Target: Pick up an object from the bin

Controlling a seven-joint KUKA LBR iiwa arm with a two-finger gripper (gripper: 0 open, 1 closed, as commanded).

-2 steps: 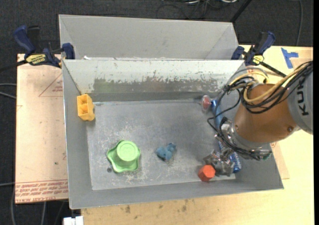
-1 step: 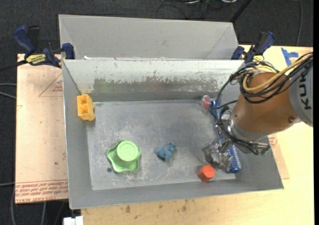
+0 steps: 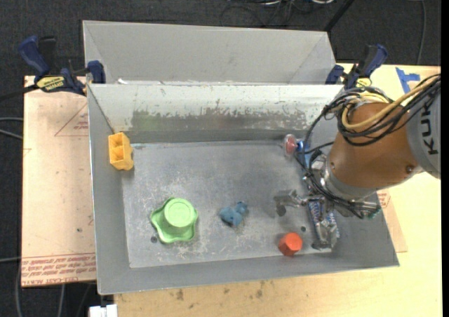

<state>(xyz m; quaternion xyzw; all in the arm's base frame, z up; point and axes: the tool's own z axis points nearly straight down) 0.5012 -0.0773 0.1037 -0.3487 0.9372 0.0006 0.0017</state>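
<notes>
— Where is the gripper point(image 3: 324, 231)?
— Down low inside the bin point(image 3: 210, 168), under the orange wrist cover. I cannot tell whether it is wide or narrow.
— What lies nearest it?
— A small red piece point(image 3: 290, 243), just to its left on the bin floor. Farther left is a blue lump point(image 3: 233, 214), then a green round cup point(image 3: 175, 219). A yellow block point(image 3: 120, 150) lies farthest left, well apart.

arm point(image 3: 368, 147): reaches in from right, angled downward | tool point(image 3: 324, 233): low, pointing down
</notes>
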